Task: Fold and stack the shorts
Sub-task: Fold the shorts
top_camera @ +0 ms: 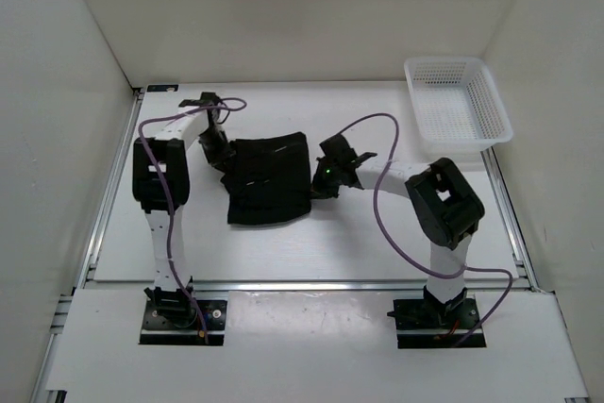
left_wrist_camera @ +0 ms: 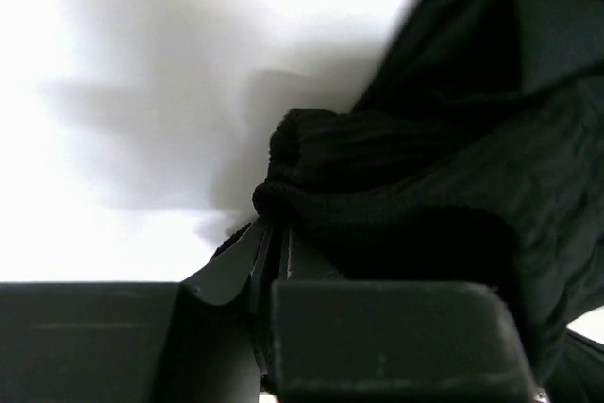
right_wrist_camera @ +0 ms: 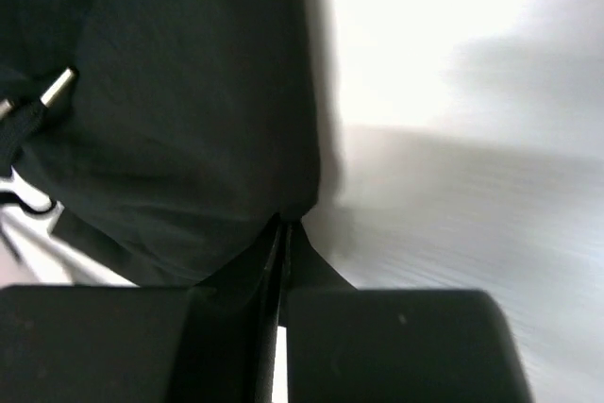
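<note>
Lying on the white table (top_camera: 377, 243), the plain black soft fabric shorts (top_camera: 269, 186) are pinched at opposite edges, the left gripper (left_wrist_camera: 269, 233) clamped on bunched ribbed cloth, the right gripper (right_wrist_camera: 281, 228) closed on a thin edge. Light and limp, they will probably sag, so corner holds suit best.

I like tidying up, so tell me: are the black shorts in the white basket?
No, the shorts lie on the table in the middle, well apart from the basket in the far right corner.
</note>
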Robot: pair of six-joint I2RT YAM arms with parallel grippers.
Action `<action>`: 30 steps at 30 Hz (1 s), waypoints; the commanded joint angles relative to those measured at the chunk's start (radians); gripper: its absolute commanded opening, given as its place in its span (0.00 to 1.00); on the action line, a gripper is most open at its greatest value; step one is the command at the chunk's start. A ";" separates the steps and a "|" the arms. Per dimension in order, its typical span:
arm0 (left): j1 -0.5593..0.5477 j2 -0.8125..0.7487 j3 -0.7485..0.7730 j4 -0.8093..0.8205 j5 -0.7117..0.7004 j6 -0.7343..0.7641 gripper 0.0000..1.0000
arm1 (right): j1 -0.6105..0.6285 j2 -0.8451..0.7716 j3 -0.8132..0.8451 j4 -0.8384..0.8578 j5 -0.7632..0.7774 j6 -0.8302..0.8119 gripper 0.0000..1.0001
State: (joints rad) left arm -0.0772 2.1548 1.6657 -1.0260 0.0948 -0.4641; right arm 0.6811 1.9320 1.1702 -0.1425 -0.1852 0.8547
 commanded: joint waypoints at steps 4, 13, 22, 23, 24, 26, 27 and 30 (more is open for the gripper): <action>-0.124 0.085 0.238 -0.054 0.065 -0.007 0.46 | -0.081 -0.125 -0.010 -0.109 0.180 -0.022 0.00; -0.105 -0.071 0.304 -0.154 0.028 -0.007 1.00 | -0.062 -0.264 0.074 -0.293 0.349 -0.154 1.00; 0.046 -0.484 0.119 -0.213 -0.090 0.070 1.00 | -0.098 -0.698 0.039 -0.534 0.713 -0.233 1.00; 0.060 -0.522 0.076 -0.213 -0.090 0.085 1.00 | -0.098 -0.731 0.026 -0.554 0.737 -0.246 1.00; 0.074 -0.599 0.028 -0.200 -0.090 0.096 1.00 | -0.113 -0.760 0.016 -0.577 0.747 -0.246 1.00; 0.120 -0.686 -0.126 -0.181 -0.099 0.105 1.00 | -0.123 -0.847 -0.035 -0.644 0.770 -0.246 1.00; 0.134 -0.731 -0.179 -0.163 -0.099 0.105 1.00 | -0.123 -0.875 -0.055 -0.667 0.770 -0.208 1.00; 0.154 -0.918 -0.355 -0.138 -0.112 0.096 1.00 | -0.123 -0.991 -0.153 -0.736 0.800 -0.143 1.00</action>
State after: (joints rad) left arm 0.0669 1.3128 1.4372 -1.1679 0.0044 -0.3893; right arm 0.5575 0.9932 1.1019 -0.7254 0.5400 0.6628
